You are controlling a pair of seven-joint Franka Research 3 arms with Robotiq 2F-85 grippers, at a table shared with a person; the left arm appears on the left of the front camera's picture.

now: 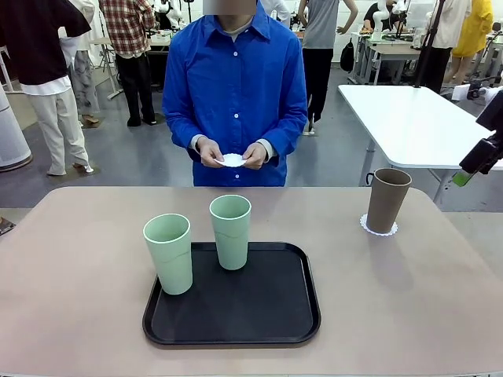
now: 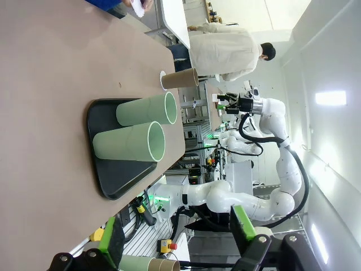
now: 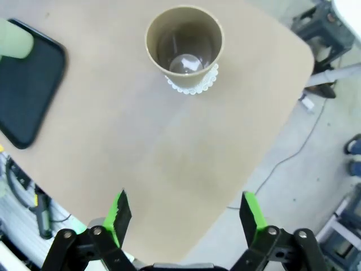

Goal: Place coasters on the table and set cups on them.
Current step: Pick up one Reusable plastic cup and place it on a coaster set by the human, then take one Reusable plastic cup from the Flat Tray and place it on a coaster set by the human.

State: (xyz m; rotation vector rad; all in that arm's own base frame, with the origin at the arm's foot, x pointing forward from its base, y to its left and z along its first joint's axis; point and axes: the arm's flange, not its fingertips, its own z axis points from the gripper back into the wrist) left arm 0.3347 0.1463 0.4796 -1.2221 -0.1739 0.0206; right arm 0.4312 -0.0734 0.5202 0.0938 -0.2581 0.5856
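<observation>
Busy lab, beige-pink worktop (image 1: 78,314). The right claw (image 3: 185,197) hangs open, empty, to the right of the taupe cup (image 3: 184,48) seated on a coaster (image 3: 192,86). The left claw (image 2: 174,221) is open too. Two mint cups (image 1: 168,253) (image 1: 230,232) stand on the black tray (image 1: 267,306): probably light, rigid, smooth; grip mid-wall. A person (image 1: 236,86) holds another flimsy paper coaster (image 1: 233,160).

Front view faces across the table (image 1: 78,314) at the person (image 1: 236,86). Left wrist view, rolled sideways, looks over the tray (image 2: 118,179). Right wrist view looks down close on the brown cup (image 3: 184,45) at frame top, shared by all.
</observation>
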